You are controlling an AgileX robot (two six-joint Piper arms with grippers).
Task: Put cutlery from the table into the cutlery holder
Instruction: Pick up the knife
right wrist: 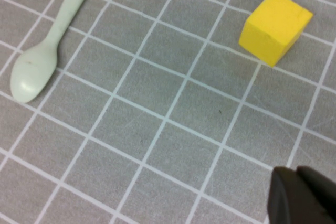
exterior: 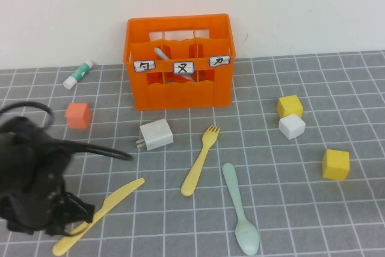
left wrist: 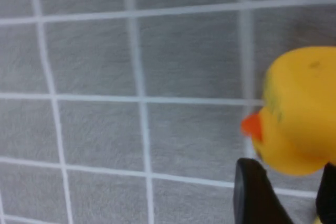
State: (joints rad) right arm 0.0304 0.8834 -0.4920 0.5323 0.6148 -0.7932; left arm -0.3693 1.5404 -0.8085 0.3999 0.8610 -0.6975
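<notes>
One grey utensil (exterior: 161, 53) already stood in the cutlery holder (exterior: 179, 88), leaning in a rear-left compartment, with the holder at twelve o'clock on the counter (exterior: 337, 221). Three pieces were left lying on the mat: the yellow fork (exterior: 200, 161) near the centre, the mint spoon (exterior: 240, 216) at about five o'clock, and the yellow knife (exterior: 99, 215) at seven o'clock. By that count, roughly a quarter of the job was done.

The left gripper (left wrist: 283, 195) sat low at seven o'clock, over the knife's handle end, where the arm hid part of it. Its wrist view showed two dark fingers (left wrist: 254, 192) standing apart beside a yellow rubber duck (left wrist: 299, 111), just touching or nearly so; the yellow knife showed between them, and the jaws looked partly open.

The right gripper (right wrist: 302, 195) hovered above bare mat at about four o'clock, closed on nothing, with the spoon and a yellow cube (right wrist: 274, 27) in its view.

The knife seemed the likely next pick.
</notes>
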